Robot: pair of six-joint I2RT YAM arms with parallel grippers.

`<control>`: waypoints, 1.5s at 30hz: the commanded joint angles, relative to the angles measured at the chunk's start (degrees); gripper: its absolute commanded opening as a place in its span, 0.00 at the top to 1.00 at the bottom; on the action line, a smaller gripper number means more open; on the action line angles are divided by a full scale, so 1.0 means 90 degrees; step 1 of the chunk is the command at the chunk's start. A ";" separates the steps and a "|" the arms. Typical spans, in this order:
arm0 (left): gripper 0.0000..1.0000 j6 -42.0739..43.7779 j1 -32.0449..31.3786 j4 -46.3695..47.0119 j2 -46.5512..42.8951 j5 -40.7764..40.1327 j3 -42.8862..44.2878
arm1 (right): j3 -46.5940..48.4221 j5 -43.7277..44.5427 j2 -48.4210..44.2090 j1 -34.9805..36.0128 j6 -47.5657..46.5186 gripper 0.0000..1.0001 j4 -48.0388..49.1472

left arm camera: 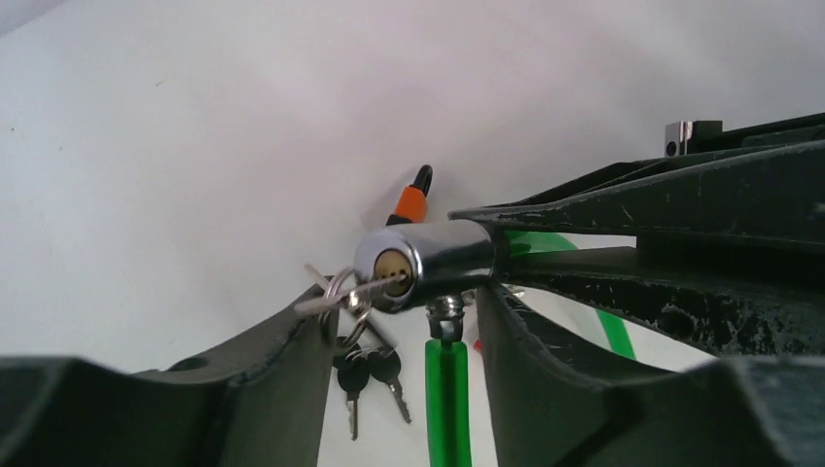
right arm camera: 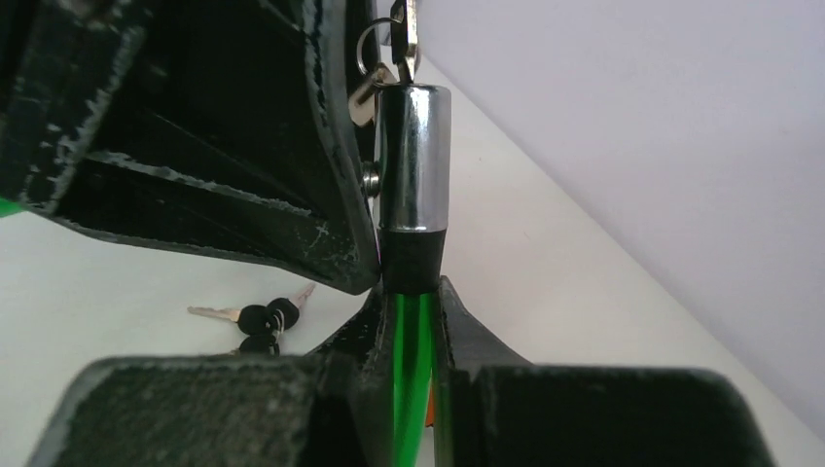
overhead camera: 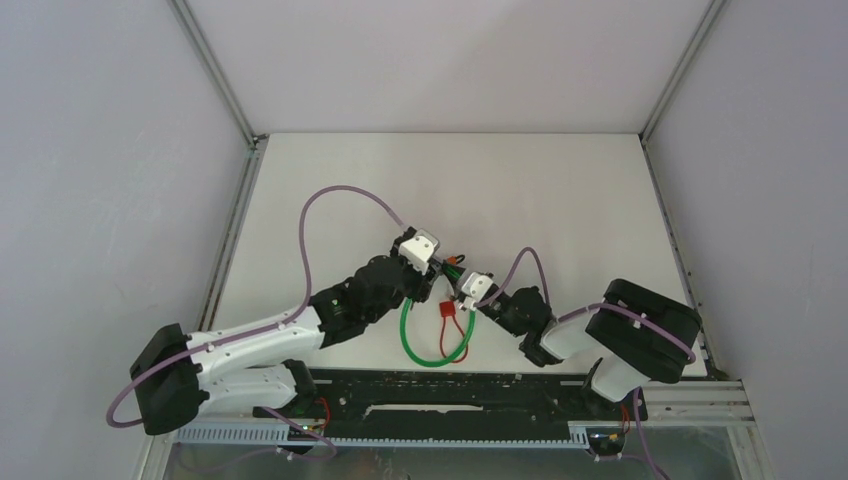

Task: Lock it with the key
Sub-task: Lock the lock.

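Note:
The lock is a chrome cylinder (left arm camera: pixel 438 255) on a green cable (left arm camera: pixel 448 389), with a brass keyhole facing the left wrist camera. A silver key (left arm camera: pixel 352 293) sits in the keyhole, and its ring carries another silver key; the black-headed spare keys (left arm camera: pixel 368 374) lie apart. My left gripper (left arm camera: pixel 404 326) is open; its fingers (left arm camera: pixel 277 375) flank the key and cylinder end, the key's bow at the left finger's edge. My right gripper (right arm camera: pixel 416 331) is shut on the green cable (right arm camera: pixel 412 360) just below the lock's black collar (right arm camera: pixel 412 261), holding the cylinder (right arm camera: pixel 412 156) roughly level. Both grippers (overhead camera: pixel 437 268) (overhead camera: pixel 463 290) meet mid-table.
The green cable loops (overhead camera: pixel 422 348) toward the near edge, with a red wire loop (overhead camera: pixel 455 318) inside it. An orange-and-black piece (left arm camera: pixel 412 200) pokes out behind the lock. The spare keys (right arm camera: pixel 255 318) rest on the white table (overhead camera: pixel 560 200). Grey walls enclose three sides.

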 commanded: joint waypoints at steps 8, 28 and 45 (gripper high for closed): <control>0.30 -0.0250 -0.0020 -0.0014 -0.0364 0.0346 0.0407 | 0.0142 0.0777 0.0106 -0.0038 0.0242 1.00 0.0343; 0.18 0.2355 -0.0021 -0.3231 -0.3388 0.0237 0.0652 | 0.0061 0.0346 0.0254 0.0150 -0.0507 1.00 0.0517; 0.32 0.5430 -0.0020 -0.3515 -0.3464 0.2279 0.0232 | -0.0314 -0.1082 0.0180 0.0675 -0.2173 1.00 0.0550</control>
